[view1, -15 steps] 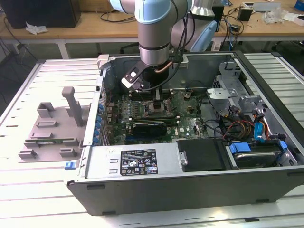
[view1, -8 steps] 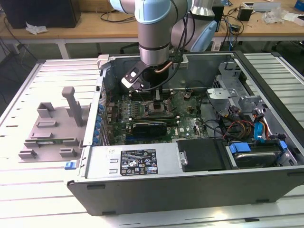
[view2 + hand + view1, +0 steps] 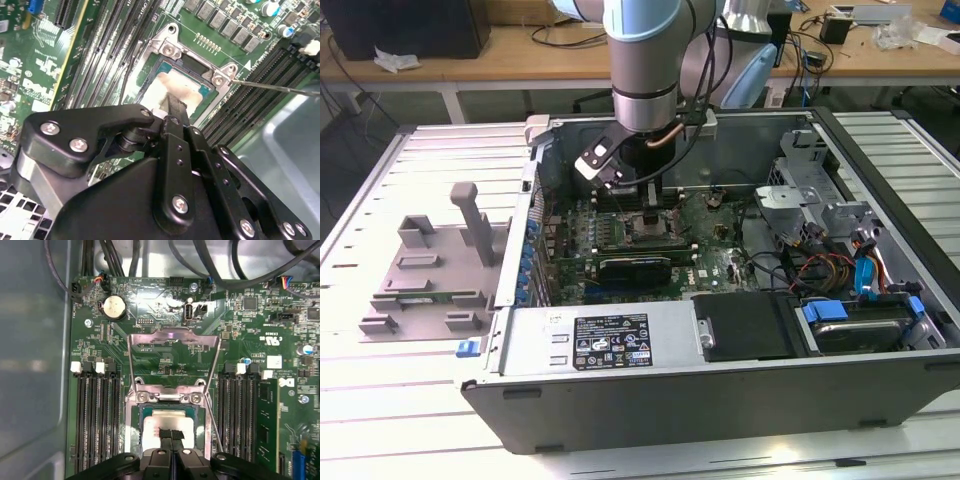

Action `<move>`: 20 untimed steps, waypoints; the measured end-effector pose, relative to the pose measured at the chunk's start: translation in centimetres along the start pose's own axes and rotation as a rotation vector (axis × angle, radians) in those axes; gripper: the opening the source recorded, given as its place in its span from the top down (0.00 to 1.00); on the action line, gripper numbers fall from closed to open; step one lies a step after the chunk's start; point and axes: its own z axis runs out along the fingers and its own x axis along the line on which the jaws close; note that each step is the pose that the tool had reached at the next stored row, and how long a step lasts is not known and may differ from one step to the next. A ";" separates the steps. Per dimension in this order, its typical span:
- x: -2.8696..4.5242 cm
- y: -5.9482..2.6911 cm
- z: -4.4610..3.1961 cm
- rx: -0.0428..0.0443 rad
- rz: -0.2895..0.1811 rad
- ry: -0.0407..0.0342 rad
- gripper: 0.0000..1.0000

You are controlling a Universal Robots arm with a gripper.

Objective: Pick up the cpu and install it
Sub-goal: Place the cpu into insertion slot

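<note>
My arm reaches down into an open computer case (image 3: 720, 405) that lies on a white slatted table (image 3: 380, 440). The green motherboard (image 3: 165, 355) covers the case floor beneath my gripper (image 3: 171, 432). A grey tray (image 3: 420, 290) sits on the table outside the case, well apart from my gripper toward the exterior view's left. A silver power supply (image 3: 535, 345) lies along the case wall nearest the exterior camera, a little way from my wrist.

Two banks of black memory slots (image 3: 97, 420) flank my gripper, one on each side. A long green memory stick (image 3: 267, 425) stands in a slot beyond the bank on one side. The metal load plate (image 3: 170, 334) is swung open and lies back from the socket, away from my fingertips. Its thin lever rod (image 3: 280, 87) juts out beside the socket frame (image 3: 170, 50).

The cpu (image 3: 155, 422) lies flat inside that frame, directly under my fingertips, with its silvery-white top facing up. In both wrist views my fingers (image 3: 164, 437) are drawn together with only a hairline between them, and they clasp nothing. Their tips stand over the middle of the chip's top. I cannot tell whether they press on it or hang just above it. A round coin cell battery (image 3: 114, 306) sits on the board past the load plate, well apart from my gripper.
</note>
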 end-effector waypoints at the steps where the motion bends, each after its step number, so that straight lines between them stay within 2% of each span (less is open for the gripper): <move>1: 0.00 0.02 -0.27 0.0001 0.000 -0.0004 0.89; 5: 0.02 0.10 -1.78 0.0001 0.000 -0.0055 0.89; 7: 0.03 0.18 -3.14 0.0002 -0.001 -0.0081 0.89; 9: 0.03 0.21 -3.73 0.0002 -0.001 -0.0085 0.89; 13: 0.03 0.22 -3.98 0.0004 -0.001 -0.0089 0.89; 14: 0.03 0.22 -3.98 0.0070 0.000 -0.0089 0.89; 15: 0.03 0.22 -3.99 0.0085 0.000 -0.0090 0.89; 20: 0.03 0.35 -3.97 0.0101 -0.001 -0.0086 0.89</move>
